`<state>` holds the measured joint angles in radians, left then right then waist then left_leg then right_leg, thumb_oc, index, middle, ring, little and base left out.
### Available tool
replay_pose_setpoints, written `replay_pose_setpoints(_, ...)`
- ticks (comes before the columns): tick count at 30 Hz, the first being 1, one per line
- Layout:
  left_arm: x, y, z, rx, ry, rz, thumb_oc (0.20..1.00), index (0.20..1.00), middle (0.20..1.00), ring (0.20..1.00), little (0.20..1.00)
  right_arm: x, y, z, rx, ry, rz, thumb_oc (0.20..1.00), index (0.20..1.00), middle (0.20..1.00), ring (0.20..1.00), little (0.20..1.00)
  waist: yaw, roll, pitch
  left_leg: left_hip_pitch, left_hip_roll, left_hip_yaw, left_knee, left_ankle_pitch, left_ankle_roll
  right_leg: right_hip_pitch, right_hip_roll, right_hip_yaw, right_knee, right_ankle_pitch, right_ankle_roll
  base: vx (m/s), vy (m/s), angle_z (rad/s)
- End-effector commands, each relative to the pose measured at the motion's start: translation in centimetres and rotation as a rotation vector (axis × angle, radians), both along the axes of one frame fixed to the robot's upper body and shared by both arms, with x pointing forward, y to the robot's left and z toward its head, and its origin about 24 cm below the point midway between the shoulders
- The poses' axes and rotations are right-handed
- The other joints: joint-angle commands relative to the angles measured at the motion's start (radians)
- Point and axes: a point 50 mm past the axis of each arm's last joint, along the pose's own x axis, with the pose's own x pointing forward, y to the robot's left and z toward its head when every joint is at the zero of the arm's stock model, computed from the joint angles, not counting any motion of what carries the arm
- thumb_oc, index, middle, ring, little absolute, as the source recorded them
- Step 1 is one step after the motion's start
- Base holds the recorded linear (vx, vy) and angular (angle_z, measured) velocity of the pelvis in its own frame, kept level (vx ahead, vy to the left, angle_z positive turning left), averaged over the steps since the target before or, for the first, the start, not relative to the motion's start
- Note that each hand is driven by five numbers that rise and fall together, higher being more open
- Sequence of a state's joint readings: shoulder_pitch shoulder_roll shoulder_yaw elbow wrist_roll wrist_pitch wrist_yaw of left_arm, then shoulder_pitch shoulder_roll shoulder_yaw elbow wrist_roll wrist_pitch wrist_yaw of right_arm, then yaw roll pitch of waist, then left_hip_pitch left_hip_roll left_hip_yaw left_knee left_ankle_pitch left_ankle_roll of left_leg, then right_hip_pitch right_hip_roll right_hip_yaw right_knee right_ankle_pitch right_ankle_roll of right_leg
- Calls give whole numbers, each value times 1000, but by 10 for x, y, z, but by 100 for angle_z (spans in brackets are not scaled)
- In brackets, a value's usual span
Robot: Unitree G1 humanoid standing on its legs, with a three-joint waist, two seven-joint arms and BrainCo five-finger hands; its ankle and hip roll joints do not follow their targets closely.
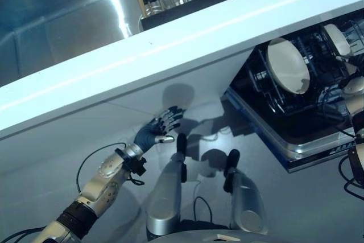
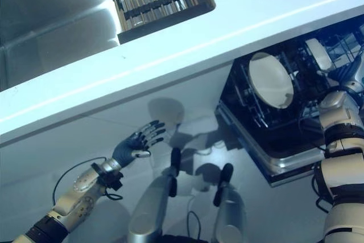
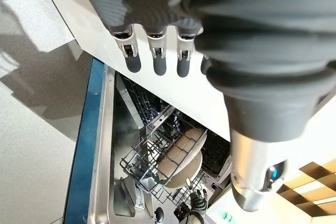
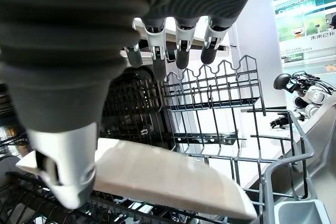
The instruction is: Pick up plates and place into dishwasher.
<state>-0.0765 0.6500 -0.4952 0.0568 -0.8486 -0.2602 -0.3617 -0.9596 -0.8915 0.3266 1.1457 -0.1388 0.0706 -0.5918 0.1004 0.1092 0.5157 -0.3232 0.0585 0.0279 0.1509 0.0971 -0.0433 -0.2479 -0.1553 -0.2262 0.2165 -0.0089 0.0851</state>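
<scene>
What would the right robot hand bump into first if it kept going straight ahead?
Probably the wire rack: the right robot hand points its straight fingers at those wires. The plate lies below that line. Depth is hard to judge.

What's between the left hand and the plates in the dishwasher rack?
In the left eye view, bare grey floor and the open dishwasher door's edge separate the left hand from the nearest plate in the rack.

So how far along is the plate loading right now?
One plate already stands in the dishwasher rack. The right hand is inside the rack at another plate; it no longer grips it. The left hand hangs open, holding nothing. No more plates to load are in sight.
</scene>
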Motion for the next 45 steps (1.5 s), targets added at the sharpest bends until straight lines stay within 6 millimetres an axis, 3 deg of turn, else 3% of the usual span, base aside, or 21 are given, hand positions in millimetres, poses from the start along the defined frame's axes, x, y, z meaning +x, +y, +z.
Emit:
replay_pose_setpoints(1,-11,-7,18,-82,-76,-37,1000,1000,1000,1000,1000,-11,-13,40,-84,-106,-18,1000,1000,1000,1000,1000,6,-3,-21,-15,-3,53,67,-113,21,-28,11,-6,29,-25,2,0,0,0)
replay_pose_setpoints(11,-15,-2,12,-81,-54,-20,1000,1000,1000,1000,1000,-16,-14,32,-41,-134,48,1000,1000,1000,1000,1000,0,-23,-51,38,0,66,40,-119,26,22,10,-6,5,-27,6,10,18,0)
replay_pose_setpoints(19,-20,9,-1,-80,-3,41,1000,1000,1000,1000,1000,-25,-3,0,200,-253,277,1000,1000,1000,1000,1000,-26,-70,-98,107,1,87,19,-135,34,86,11,9,-39,-8,19,49,13,-3)
replay_pose_setpoints(22,-22,16,-9,-52,9,84,1000,1000,1000,1000,1000,-35,1,-12,361,-383,365,1000,1000,1000,1000,1000,-46,-91,-117,141,7,104,19,-147,36,117,15,26,-55,-2,24,74,12,-10)
replay_pose_setpoints(25,-25,21,-17,-49,36,119,1000,1000,1000,1000,1000,-47,6,-33,565,-540,445,1000,1000,1000,1000,1000,-64,-105,-141,177,8,114,9,-158,38,147,18,37,-72,1,30,73,28,-8)
replay_pose_setpoints(29,-32,19,-34,-75,104,168,1000,1000,1000,1000,1000,-61,30,-75,808,-642,516,1000,1000,1000,1000,1000,-89,-123,-182,217,8,128,-6,-168,43,174,23,52,-90,3,33,74,23,-17)
replay_pose_setpoints(30,-35,17,-41,-61,127,182,1000,1000,1000,1000,1000,-68,41,-95,909,-654,535,1000,1000,1000,1000,1000,-101,-129,-201,231,8,134,-12,-170,46,180,25,59,-92,4,35,83,13,-24)
replay_pose_setpoints(37,-50,11,-69,-14,225,219,1000,1000,1000,1000,1000,-93,93,-166,1261,-614,519,1000,1000,1000,1000,1000,-145,-149,-277,286,9,167,-11,-188,57,205,28,91,-92,1,41,88,-2,-18)
replay_pose_setpoints(41,-53,11,-73,-6,245,199,1000,1000,1000,1000,1000,-93,106,-184,1345,-556,491,1000,1000,1000,1000,1000,-142,-144,-291,303,5,171,1,-202,61,223,22,94,-99,3,45,82,-16,-15)
replay_pose_setpoints(45,-53,12,-72,14,243,182,1000,1000,1000,1000,1000,-89,109,-188,1380,-551,482,1000,1000,1000,1000,1000,-131,-136,-285,298,6,170,14,-205,62,221,19,88,-92,4,49,13,-6,0)
